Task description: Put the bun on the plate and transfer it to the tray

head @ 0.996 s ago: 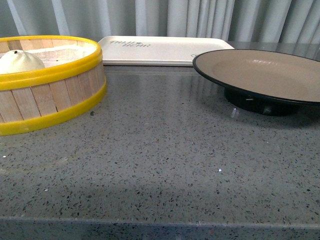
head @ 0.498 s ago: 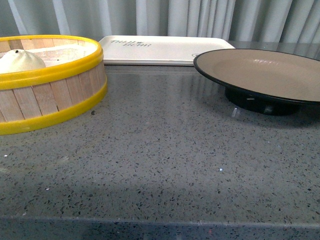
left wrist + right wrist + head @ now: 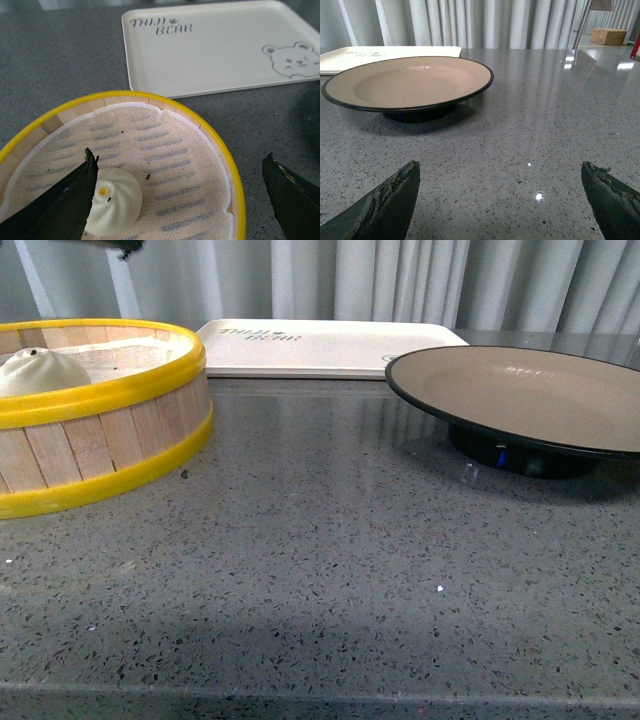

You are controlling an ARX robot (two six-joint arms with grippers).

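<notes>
The white pleated bun (image 3: 40, 372) lies inside the yellow-rimmed steamer basket (image 3: 110, 430) at the left. In the left wrist view my left gripper (image 3: 179, 156) hangs open over the basket. One finger is right beside the bun (image 3: 115, 207) and the other is out past the basket's rim. The tan plate (image 3: 520, 390) with its black rim stands on the right, with nothing on it. The cream tray (image 3: 330, 345) lies behind, between basket and plate, and is bare (image 3: 215, 50). My right gripper (image 3: 500, 165) is open low over the counter, short of the plate (image 3: 410, 82).
A white mesh cloth (image 3: 165, 150) lines the basket. The grey speckled counter (image 3: 340, 560) ends at a front edge near the bottom of the front view. Curtains (image 3: 400, 280) hang behind the tray. A cardboard box (image 3: 610, 35) sits far off.
A dark bit of an arm has entered the top left corner of the front view. The whole scene sits slightly lower in that picture. Nothing on the counter has moved.
</notes>
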